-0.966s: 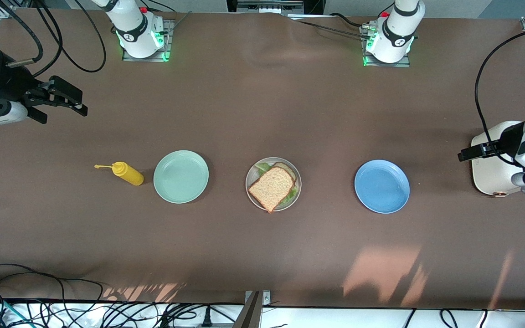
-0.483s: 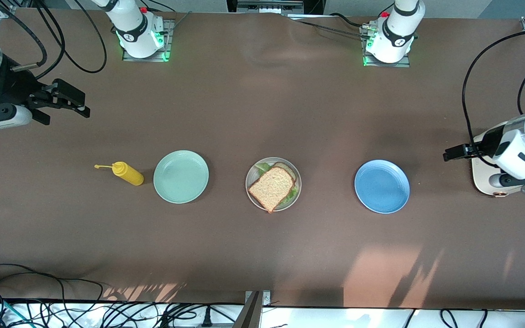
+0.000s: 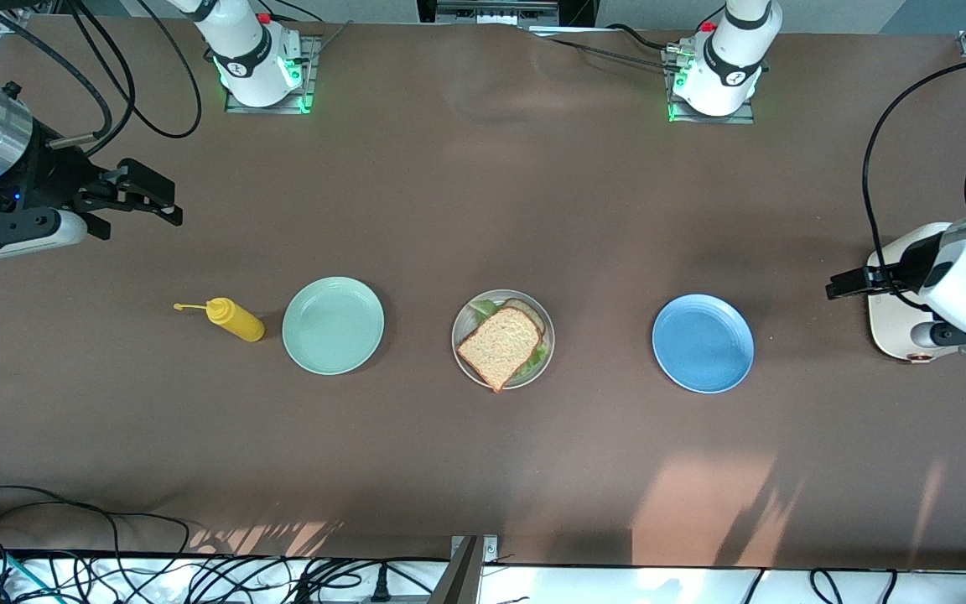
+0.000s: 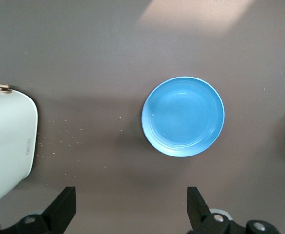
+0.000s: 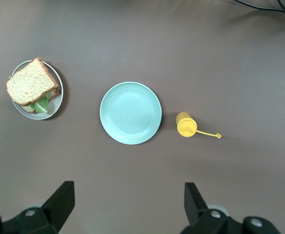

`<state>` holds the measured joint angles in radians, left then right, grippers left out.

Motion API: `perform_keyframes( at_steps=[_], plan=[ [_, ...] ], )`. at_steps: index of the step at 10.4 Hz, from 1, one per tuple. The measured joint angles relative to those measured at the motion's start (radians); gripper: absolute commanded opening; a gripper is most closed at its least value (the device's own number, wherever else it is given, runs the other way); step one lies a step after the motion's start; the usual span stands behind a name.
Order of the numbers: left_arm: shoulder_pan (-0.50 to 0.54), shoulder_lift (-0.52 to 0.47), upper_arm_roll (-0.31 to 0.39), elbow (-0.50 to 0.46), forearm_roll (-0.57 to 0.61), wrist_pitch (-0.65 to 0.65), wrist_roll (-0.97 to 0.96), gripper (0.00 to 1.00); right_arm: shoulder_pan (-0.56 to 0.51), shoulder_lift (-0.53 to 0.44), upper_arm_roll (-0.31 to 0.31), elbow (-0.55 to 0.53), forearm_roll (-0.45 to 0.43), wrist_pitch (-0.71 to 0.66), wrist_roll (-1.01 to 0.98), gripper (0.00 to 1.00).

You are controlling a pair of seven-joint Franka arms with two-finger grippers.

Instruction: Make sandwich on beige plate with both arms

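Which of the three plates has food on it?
The beige plate, between the mint green plate and the blue plate, carries the sandwich; both others are bare.

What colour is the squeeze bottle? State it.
Yellow; the squeeze bottle beside the mint green plate shows best in the right wrist view.

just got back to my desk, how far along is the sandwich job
It looks done: the sandwich, toast over lettuce over toast, sits on the beige plate between the green plate and the blue plate, both bare. Nothing is in hand: the left tool is open by the white appliance, and the right tool is open over the table near the right arm's end. Nothing visible is left.
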<state>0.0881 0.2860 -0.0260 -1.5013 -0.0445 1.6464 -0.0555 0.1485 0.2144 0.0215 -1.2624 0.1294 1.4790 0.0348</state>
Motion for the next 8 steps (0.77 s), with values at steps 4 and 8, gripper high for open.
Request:
perform_keyframes(
  at_steps=[4, 8],
  plan=[
    [0.024, 0.001, -0.001, 0.001, 0.000, 0.000, 0.004, 1.00, 0.013, -0.001, 0.001, 0.003, 0.001, 0.004, 0.018, 1.00],
    [0.023, 0.007, -0.005, 0.001, 0.023, 0.000, 0.005, 0.99, 0.048, -0.001, 0.003, 0.004, -0.001, 0.042, 0.086, 1.00]
  ],
)
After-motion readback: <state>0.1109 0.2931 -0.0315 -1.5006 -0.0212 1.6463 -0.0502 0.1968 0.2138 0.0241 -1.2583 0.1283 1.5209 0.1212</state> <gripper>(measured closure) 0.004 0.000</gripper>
